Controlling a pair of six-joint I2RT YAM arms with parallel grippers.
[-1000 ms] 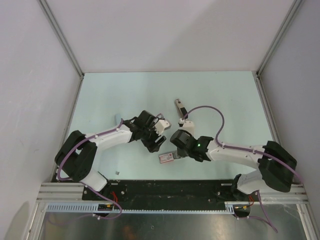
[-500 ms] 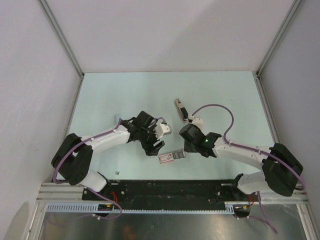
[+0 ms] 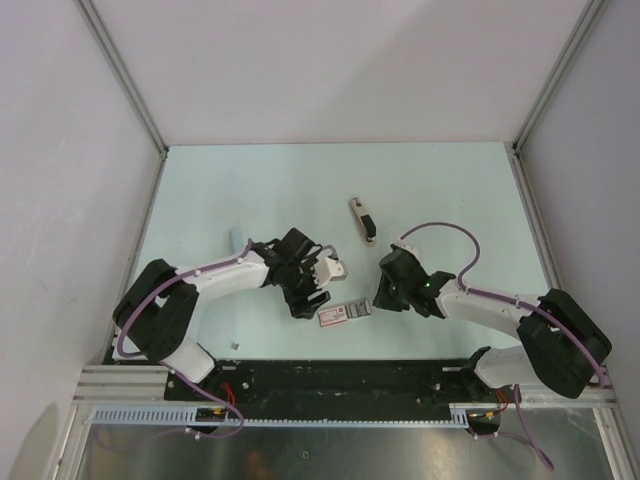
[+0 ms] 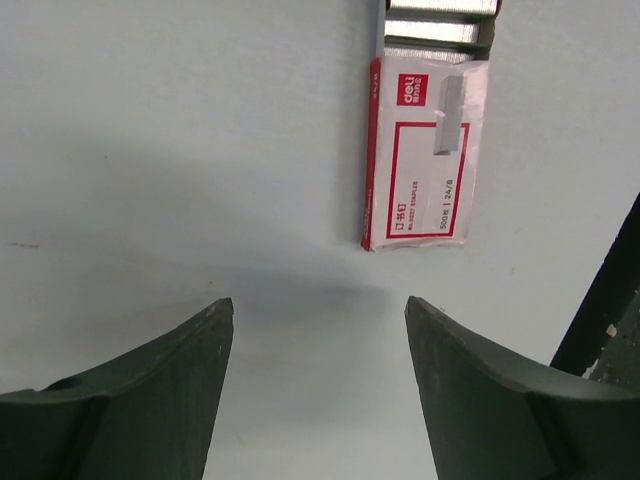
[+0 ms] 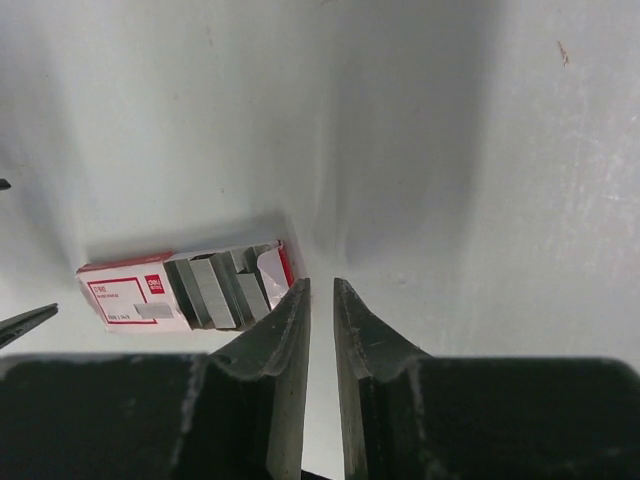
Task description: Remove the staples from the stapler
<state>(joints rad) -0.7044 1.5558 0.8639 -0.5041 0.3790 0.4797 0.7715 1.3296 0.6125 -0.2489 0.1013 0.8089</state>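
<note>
The top camera looks straight down from high up at the whole table (image 3: 250, 190). Both wrist cameras sit low and close, and all three see the same red-and-white box (image 4: 420, 150)

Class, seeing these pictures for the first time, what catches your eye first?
The red-and-white staple box lies open near the table's front edge. The small stapler lies alone farther back. The left tool gapes wide short of the box; the right tool is nearly shut beside it.
</note>
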